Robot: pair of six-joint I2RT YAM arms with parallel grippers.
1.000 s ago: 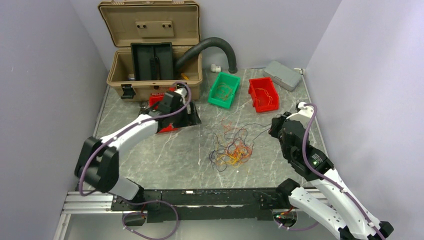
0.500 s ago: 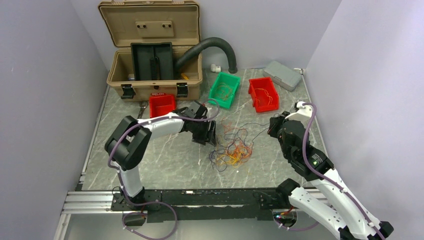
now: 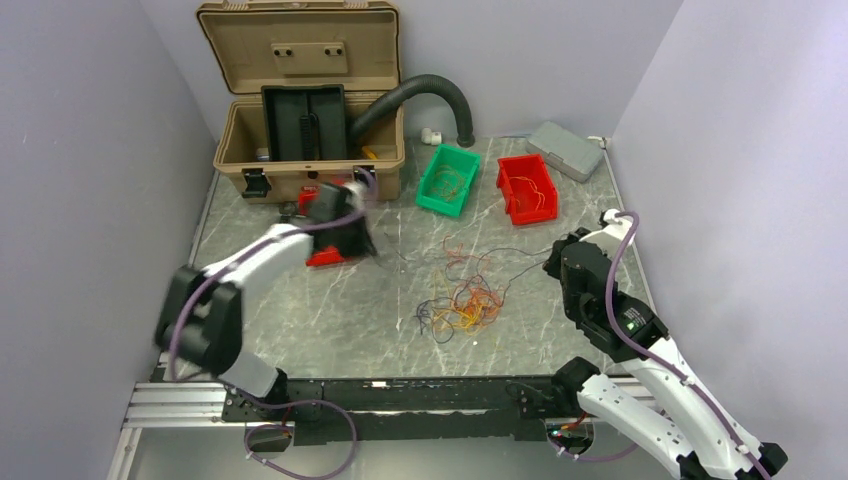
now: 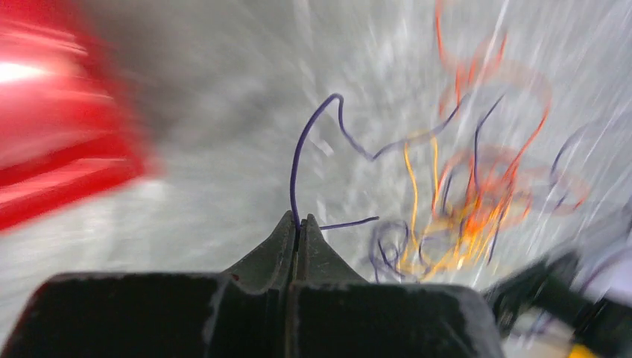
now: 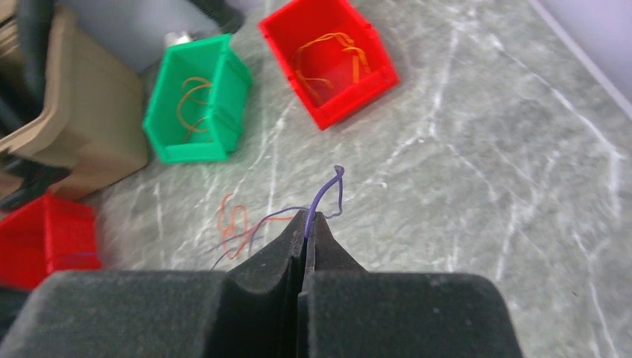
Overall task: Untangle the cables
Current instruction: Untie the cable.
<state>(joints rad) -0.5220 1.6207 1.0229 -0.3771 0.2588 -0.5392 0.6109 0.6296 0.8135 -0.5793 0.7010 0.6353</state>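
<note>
Now both grippers are pressed shut, each pinching a thin purple strand: the left gripper (image 4: 298, 221) holds a wire (image 4: 295, 164) near the red bin (image 4: 52, 149), the right gripper (image 5: 308, 218) a wire end (image 5: 329, 188); the cables (image 3: 466, 303) lie tangled in the middle between them. Best to draw the wire away slowly and low, right gripper anchoring; whether both hold one wire I cannot tell; a jerk may tighten the tangle.
</note>
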